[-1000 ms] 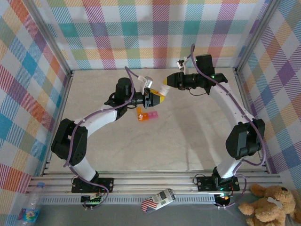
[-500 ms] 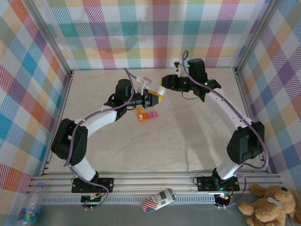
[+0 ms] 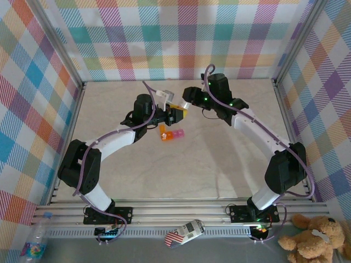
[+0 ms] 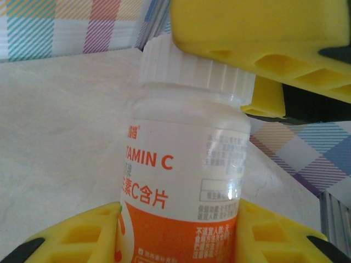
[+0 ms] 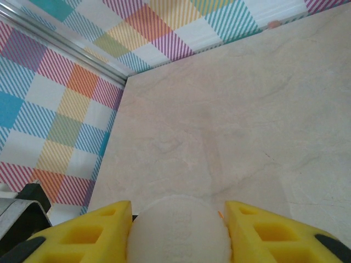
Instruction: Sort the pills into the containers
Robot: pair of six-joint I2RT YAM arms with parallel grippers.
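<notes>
A pale beige, marble-patterned table (image 3: 219, 159) with faint veins forms the floor, evenly lit, with soft shadows on it. Pastel plaid walls (image 3: 181, 38) close the back and both sides, framed by aluminium posts (image 3: 57, 52). Ribbed aluminium rails (image 3: 181, 207) run along the near edge. In front of them lie a brown teddy bear (image 3: 315, 236), a plastic water bottle (image 3: 35, 245) and a small flag-patterned gadget (image 3: 184, 234)

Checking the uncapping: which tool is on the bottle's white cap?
The right tool; its fingers flank the white cap, while the left tool clamps the bottle below.
</notes>
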